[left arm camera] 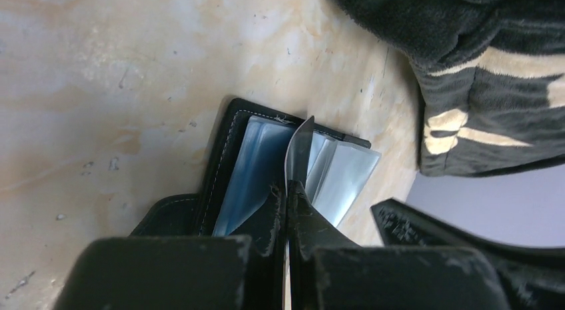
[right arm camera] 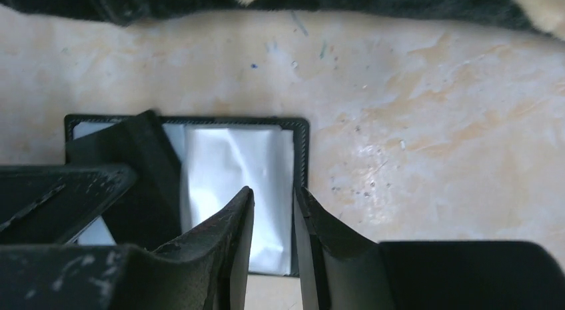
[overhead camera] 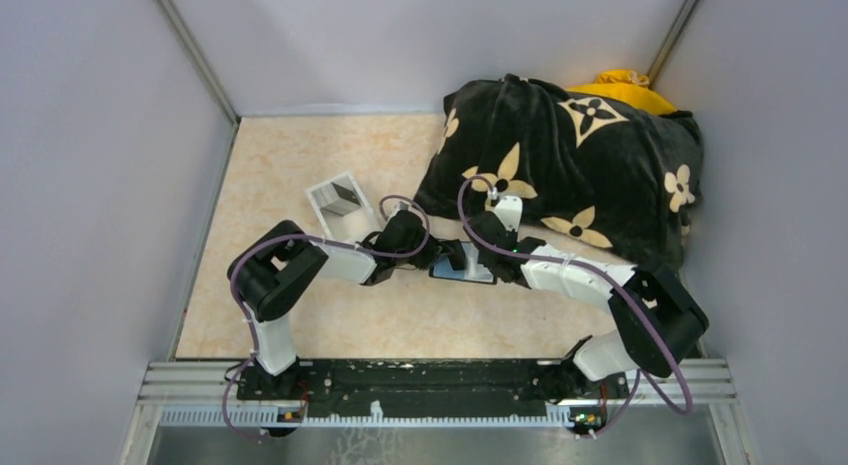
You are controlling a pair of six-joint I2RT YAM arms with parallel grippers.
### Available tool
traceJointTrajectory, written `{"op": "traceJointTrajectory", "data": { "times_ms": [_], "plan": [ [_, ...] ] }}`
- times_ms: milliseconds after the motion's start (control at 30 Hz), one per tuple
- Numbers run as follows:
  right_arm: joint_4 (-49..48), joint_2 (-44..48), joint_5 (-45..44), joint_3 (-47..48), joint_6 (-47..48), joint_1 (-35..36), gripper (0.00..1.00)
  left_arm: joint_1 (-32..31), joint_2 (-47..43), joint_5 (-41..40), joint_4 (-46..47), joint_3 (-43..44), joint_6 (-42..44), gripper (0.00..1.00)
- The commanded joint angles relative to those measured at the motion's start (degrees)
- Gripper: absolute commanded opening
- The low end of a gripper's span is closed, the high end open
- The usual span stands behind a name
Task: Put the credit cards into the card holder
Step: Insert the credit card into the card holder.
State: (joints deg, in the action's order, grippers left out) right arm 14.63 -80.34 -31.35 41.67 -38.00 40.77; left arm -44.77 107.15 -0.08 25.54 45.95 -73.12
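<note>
The black card holder [overhead camera: 462,266] lies open on the table between my two grippers. In the left wrist view its black stitched rim [left arm camera: 230,133] and shiny pale sleeves face up. My left gripper [left arm camera: 288,187] is shut on a thin dark grey credit card [left arm camera: 301,147], seen edge-on and standing over the sleeves with its tip among them. My right gripper [right arm camera: 273,190] is open by a narrow gap and empty, hovering over the card holder's right edge [right arm camera: 303,157] and pale lining. In the top view the left gripper [overhead camera: 432,255] and right gripper [overhead camera: 487,260] nearly touch.
A big black flower-patterned cushion [overhead camera: 570,165] fills the back right, close behind the card holder, with something yellow [overhead camera: 620,85] behind it. A pale grey tray-like box [overhead camera: 340,200] stands to the back left. Grey walls enclose the table on three sides.
</note>
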Motion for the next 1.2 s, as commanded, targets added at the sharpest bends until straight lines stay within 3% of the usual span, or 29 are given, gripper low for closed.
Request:
{"op": "traceJointTrajectory", "data": {
  "times_ms": [0,533,733,967,1167],
  "plan": [
    [0.72,-0.55,-1.04,1.13,-3.15,3.36,0.30,-0.46,3.11,-7.42,-12.01,-2.58,-4.10,0.00],
    [0.65,-7.84,-1.52,-2.56,-9.57,3.85,0.29,-1.19,-1.21,-9.00,-13.21,-3.06,-2.66,0.00],
    [-3.91,-8.39,4.08,-4.99,-8.92,0.89,0.19,-1.19,-4.25,-10.63,-14.00,-2.64,3.65,0.00],
    [-5.17,-8.79,5.65,-4.94,-6.20,-1.07,0.12,-1.04,-4.20,-5.45,-5.12,-3.57,13.51,0.00],
    [-5.96,-9.84,7.08,-4.57,-4.69,-1.40,0.11,-0.33,-2.08,0.22,6.27,-6.13,14.96,0.00]
  ]
}}
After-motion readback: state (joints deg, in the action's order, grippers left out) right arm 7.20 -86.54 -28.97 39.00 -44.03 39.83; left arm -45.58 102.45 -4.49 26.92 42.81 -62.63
